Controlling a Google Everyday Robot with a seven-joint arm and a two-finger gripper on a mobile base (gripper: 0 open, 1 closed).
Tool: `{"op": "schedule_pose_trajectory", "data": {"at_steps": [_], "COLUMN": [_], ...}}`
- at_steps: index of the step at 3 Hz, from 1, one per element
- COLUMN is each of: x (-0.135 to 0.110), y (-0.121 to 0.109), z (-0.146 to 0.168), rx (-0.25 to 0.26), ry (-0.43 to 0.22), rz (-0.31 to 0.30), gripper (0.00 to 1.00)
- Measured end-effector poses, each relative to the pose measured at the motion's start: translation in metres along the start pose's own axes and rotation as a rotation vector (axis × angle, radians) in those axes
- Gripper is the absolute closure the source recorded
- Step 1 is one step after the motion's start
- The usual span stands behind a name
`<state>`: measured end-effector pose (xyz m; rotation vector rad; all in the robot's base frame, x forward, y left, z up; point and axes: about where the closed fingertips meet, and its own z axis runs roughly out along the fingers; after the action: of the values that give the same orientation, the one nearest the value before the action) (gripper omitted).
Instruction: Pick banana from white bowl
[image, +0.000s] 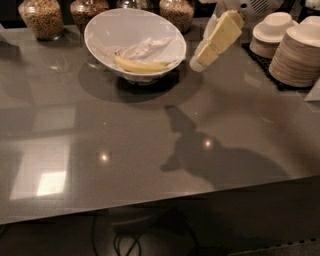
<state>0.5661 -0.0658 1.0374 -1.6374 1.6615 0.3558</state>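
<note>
The gripper (200, 60) hangs just beside the white bowl (102, 27) containing the banana (140, 65); it is fully open.

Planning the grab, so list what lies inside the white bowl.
Inside the white bowl lie a banana and crumpled white paper. The paper hides the bowl's bottom and anything beneath it. The gripper hangs outside, just right of the rim.

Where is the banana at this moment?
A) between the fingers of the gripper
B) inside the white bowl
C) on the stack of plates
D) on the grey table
B: the banana lies inside the white bowl, near its front wall, and the gripper hangs beside the bowl's rim, outside it.
</note>
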Motion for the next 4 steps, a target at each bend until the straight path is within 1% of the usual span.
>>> {"op": "schedule_pose_trajectory", "data": {"at_steps": [1,2,3,4], "x": [0.0,-0.005,-0.01,-0.014], "y": [0.0,-0.004,-0.014,-0.028], "z": [0.0,0.005,0.017,0.03], "rx": [0.0,0.016,0.048,0.074], "ry": [0.0,-0.022,-0.06,-0.09], "rz": [0.0,-0.008,-0.005,0.011], "gripper": [0.0,0.0,0.0,0.0]}}
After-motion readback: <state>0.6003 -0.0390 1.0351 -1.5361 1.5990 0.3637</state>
